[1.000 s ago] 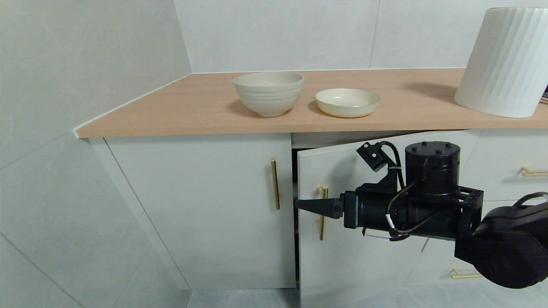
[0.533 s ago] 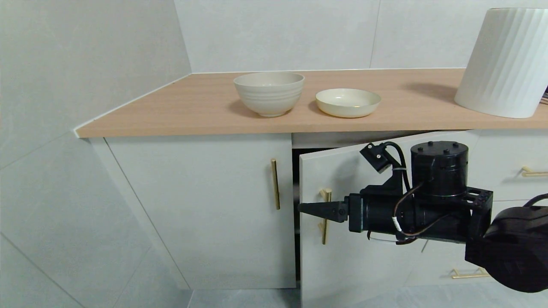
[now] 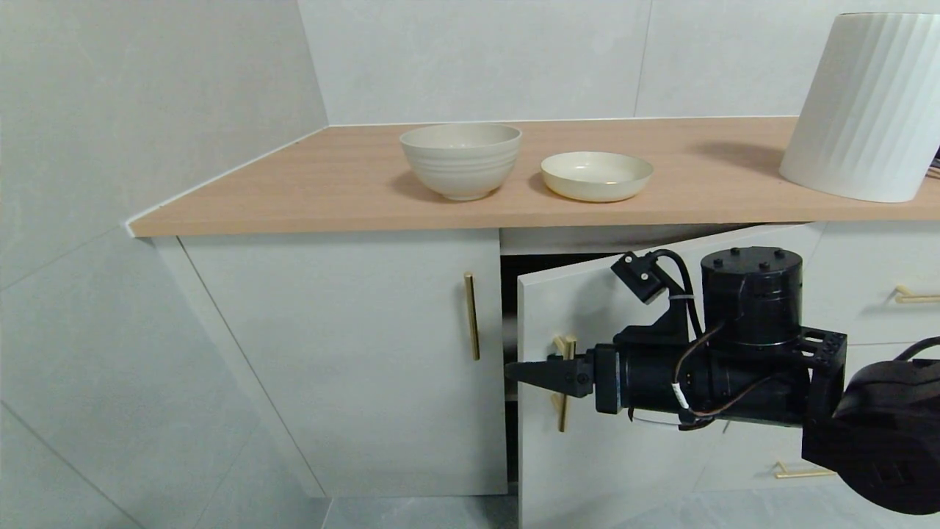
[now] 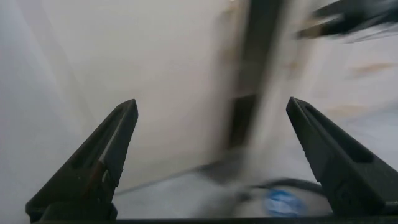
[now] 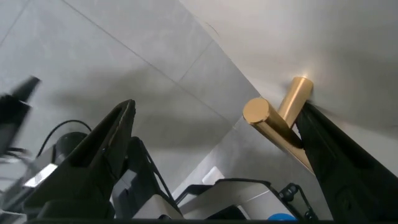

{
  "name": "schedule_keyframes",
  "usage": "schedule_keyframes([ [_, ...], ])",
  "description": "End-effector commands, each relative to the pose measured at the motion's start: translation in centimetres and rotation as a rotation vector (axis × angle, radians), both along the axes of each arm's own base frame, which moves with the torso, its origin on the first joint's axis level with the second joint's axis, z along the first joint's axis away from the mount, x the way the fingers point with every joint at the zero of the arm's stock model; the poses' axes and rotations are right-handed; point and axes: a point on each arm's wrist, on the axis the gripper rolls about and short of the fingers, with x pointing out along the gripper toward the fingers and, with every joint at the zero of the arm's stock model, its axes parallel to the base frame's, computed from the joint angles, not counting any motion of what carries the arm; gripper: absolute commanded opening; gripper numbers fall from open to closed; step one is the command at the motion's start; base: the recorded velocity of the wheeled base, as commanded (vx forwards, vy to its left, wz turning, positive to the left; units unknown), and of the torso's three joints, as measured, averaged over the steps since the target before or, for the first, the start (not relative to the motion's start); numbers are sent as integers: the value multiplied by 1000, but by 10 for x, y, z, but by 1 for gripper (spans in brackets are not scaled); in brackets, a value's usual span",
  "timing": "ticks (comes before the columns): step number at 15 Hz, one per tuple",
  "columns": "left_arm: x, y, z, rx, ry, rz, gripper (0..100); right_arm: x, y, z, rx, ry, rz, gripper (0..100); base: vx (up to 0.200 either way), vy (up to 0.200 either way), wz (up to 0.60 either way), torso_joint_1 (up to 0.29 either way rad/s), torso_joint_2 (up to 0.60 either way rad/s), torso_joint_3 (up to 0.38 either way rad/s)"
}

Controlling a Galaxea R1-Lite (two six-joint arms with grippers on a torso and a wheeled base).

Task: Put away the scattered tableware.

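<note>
A ribbed cream bowl and a shallow cream plate stand side by side on the wooden counter. Below them the right-hand cabinet door is ajar. My right gripper is level with that door's gold handle. In the right wrist view the right gripper is open, and the handle lies between its fingers, close against one finger. My left gripper hangs open with nothing in it, facing the cabinet fronts low down.
A tall white ribbed container stands at the counter's right end. The left cabinet door is closed, with its own gold handle. Drawers with gold handles lie further right. A tiled wall closes off the left side.
The right-hand cabinet door has swung a little further open, widening the dark gap along its top. The right arm has moved only slightly. Bowl and plate stay put.
</note>
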Motion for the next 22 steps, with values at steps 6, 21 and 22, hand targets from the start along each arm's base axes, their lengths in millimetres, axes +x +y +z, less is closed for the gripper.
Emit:
schedule_keyframes([
  [6, 175, -36, 38, -69, 523, -399, 100, -4, -3, 4, 9, -10, 1, 100, 0, 0, 0, 0, 0, 0],
  [21, 212, -82, -6, -142, 625, -441, 0, -4, -3, 0, 1, 0, 1, 100, 0, 0, 0, 0, 0, 0],
  [22, 217, -84, -6, -141, 624, -441, 0, -5, -3, 0, 0, 1, 1, 100, 0, 0, 0, 0, 0, 0],
])
